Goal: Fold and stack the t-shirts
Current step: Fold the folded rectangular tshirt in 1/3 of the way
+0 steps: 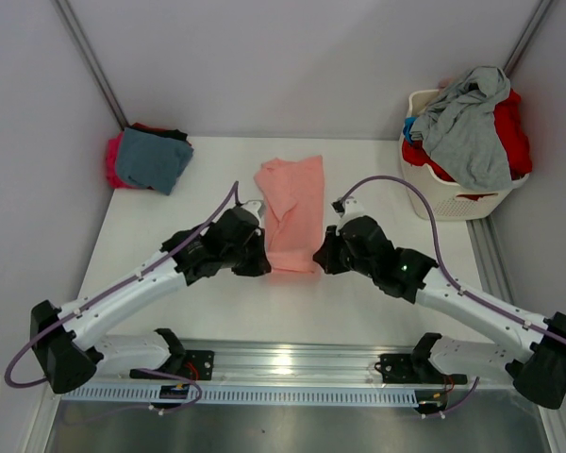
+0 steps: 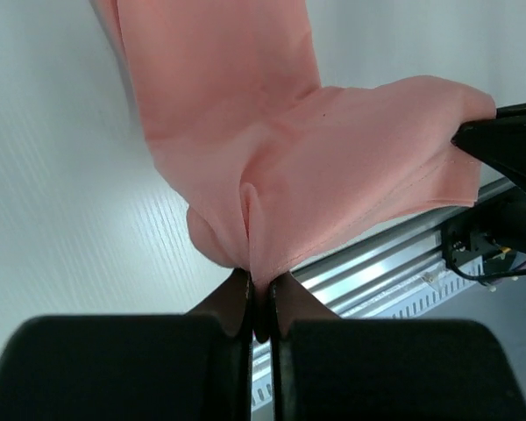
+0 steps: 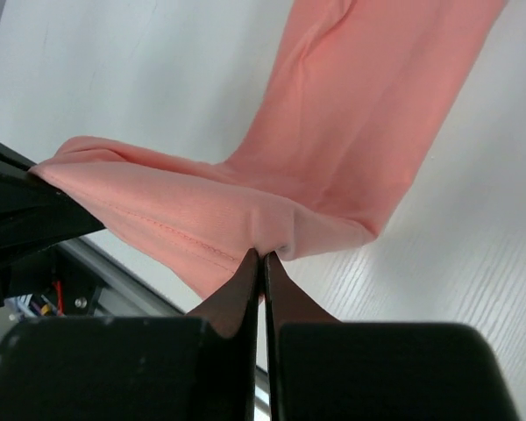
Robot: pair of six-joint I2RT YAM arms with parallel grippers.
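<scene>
Left end effector (image 2: 261, 285) pinched tight on the near-left corner of the salmon-pink t-shirt (image 1: 292, 212). Right end effector (image 3: 263, 256) clamped on its near-right corner. The near hem was stretched between them, up off the table (image 1: 170, 245), while the far part lay flat mid-table. Bare table on both sides of it and past its far edge. Far-left corner: stack of folded shirts (image 1: 149, 159), teal on top. Far right, at the table edge: white basket (image 1: 443, 193) heaped with a grey shirt (image 1: 467, 127) and a red shirt (image 1: 514, 127).
</scene>
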